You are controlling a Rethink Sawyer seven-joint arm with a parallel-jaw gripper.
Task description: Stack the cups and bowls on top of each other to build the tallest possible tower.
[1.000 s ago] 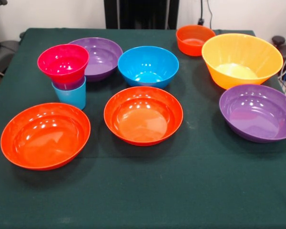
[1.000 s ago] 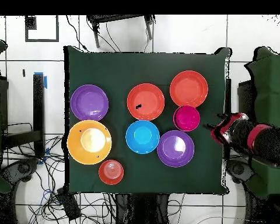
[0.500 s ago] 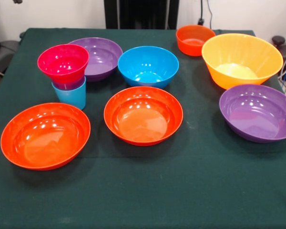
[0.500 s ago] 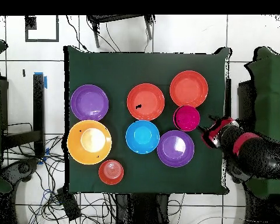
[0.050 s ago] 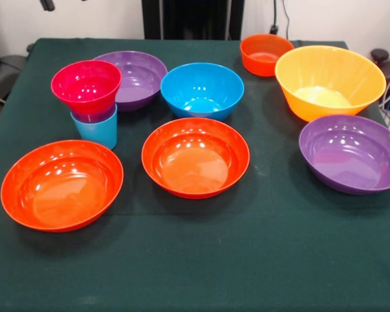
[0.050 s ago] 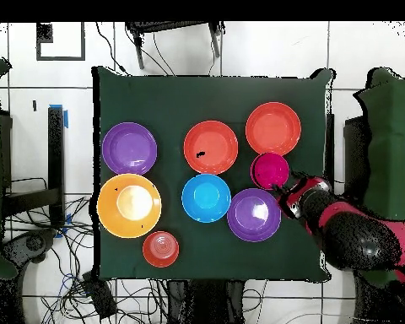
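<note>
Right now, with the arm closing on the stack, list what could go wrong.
1. The tower, a glossy pink plastic bowl on a purple cup in a narrow light blue plastic tumbler, looks top-heavy; a nudge from the gripper might topple it.
2. The wide purple bowl sits just behind it, leaving little clearance.
3. A falling stack could hit the wide orange-red bowl.

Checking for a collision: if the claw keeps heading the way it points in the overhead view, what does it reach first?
Probably the small pink bowl atop the tower; the claw points toward it from the table's edge. Its height isn't clear, so it may pass above.
</note>
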